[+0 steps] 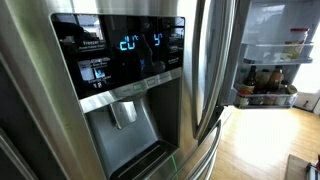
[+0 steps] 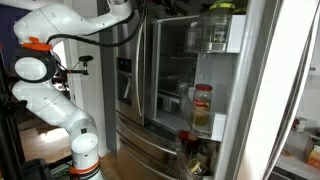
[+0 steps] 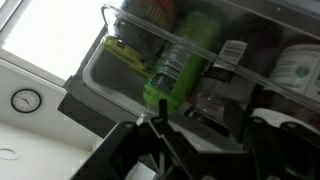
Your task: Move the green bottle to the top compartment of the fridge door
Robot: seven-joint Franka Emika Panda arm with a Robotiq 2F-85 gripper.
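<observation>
Seen from the wrist, the green bottle [image 3: 182,62] lies tilted inside the top compartment [image 3: 128,78], just ahead of the pincer [image 3: 190,140]. The pincer is dark, blurred and cut off, so its opening cannot be judged.

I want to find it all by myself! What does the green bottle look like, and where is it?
In the wrist view, find the fridge door bin with the clear front rail. The green bottle sits there among jars. It is slim and the only bright lime-green thing, while its neighbours have other colours.
</observation>
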